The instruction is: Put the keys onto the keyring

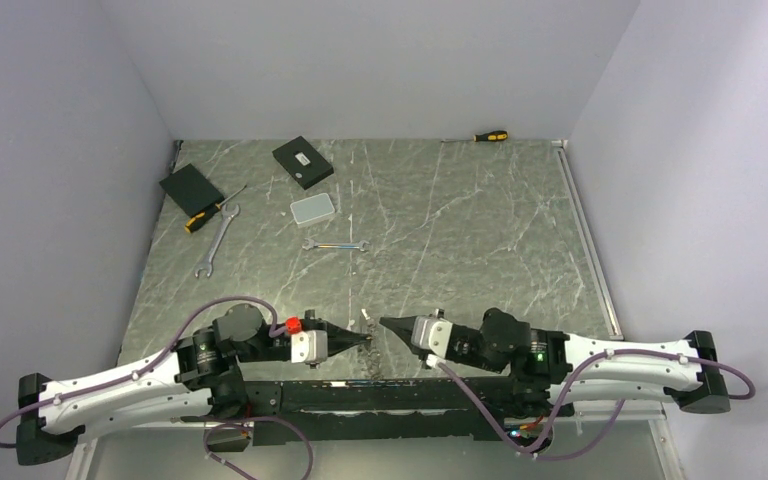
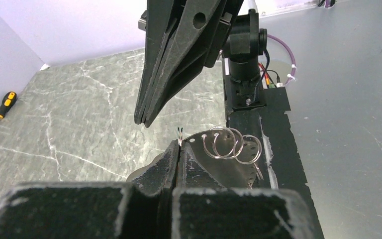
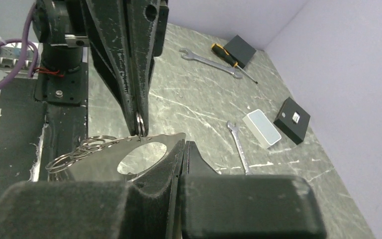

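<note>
My left fingers (image 2: 161,167) were pressed together on the keyring (image 2: 179,132), a thin split ring that stood edge-on out of the tips. My right fingers (image 3: 193,158) were also together, with nothing between them that I could see. Their points sat just beside the ring, the two arms nose to nose at the near edge of the tabletop (image 1: 460,230). I judged the ring to be light, stiff and springy. It looked slick enough to twist out of a pinch, so I would grip it across the rim, away from the split end, and leave that end free to be pried open. Just beside it lay a bunch of linked rings (image 2: 229,144) on a flat shiny metal tag (image 3: 99,162) with an oval hole. I could not tell whether the pinched ring was joined to that bunch or only close to it. I could not tell either whether the tag's tip touched my right fingers or passed behind them. I could not find the keys in either wrist view. A pale speck (image 1: 365,315) near the fingertips in the overhead view might have been one, but it was too small to say. Being so small and light, a key would best be taken by its head. Farther out lay a small wrench (image 1: 335,245), a long wrench (image 1: 215,240) and a screwdriver (image 1: 205,215).
</note>
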### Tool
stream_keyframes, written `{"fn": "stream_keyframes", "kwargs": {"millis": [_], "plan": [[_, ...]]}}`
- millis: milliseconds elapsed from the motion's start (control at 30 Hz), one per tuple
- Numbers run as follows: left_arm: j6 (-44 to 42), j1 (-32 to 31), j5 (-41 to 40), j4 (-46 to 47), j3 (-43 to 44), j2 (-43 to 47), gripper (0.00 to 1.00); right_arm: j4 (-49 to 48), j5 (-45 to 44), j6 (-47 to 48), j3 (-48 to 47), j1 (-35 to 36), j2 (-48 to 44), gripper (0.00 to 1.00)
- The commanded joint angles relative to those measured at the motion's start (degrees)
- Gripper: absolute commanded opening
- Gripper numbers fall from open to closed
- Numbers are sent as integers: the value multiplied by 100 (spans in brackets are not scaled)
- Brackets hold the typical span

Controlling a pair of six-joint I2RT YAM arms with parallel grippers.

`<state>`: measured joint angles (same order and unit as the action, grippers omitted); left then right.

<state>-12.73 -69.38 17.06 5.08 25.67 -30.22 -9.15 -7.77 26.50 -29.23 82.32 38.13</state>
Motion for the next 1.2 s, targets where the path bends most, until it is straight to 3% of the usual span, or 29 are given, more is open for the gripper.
{"fn": "stream_keyframes", "kwargs": {"millis": [0, 133, 233, 333, 433, 533, 633, 767, 867, 1000, 1167], "plan": [[162, 21, -100, 146, 2, 68, 0, -352, -653, -458, 45, 38, 25, 0], [39, 21, -275, -455, 149, 244, 0, -99, -1681, -1569, -74, -26, 291, 0], [-111, 21, -568, -1130, 294, 551, 0, 327, -1795, -2290, -235, -254, 570, 16], [-278, 21, -1092, -1843, 564, 929, 0, 821, -1448, -3090, -381, -781, 825, 41], [-383, 21, -1657, -2387, 765, 1043, 0, 855, 27, -3684, -306, -1923, 951, 47], [-389, 21, -2161, -2601, 816, 938, 0, 1134, 903, -4008, -526, -2658, 1431, 47], [-400, 21, -2857, -2558, 836, 691, 0, 1388, 1014, -4142, -900, -2690, 2122, 47], [-680, 21, -3635, -2698, 1063, 160, 0, 2042, 908, -5010, -1633, -2678, 3249, 44], [-1028, 30, -3854, -2820, 1034, -82, 0, 2739, 791, -5931, -2359, -2673, 4089, 43], [-1288, 39, -3757, -2690, 711, 118, 0, 3285, 617, -6924, -2880, -2538, 4852, 34], [-1326, 48, -3849, -2558, 579, 555, 0, 4143, -54, -7802, -3635, -1972, 5637, 42]]}}
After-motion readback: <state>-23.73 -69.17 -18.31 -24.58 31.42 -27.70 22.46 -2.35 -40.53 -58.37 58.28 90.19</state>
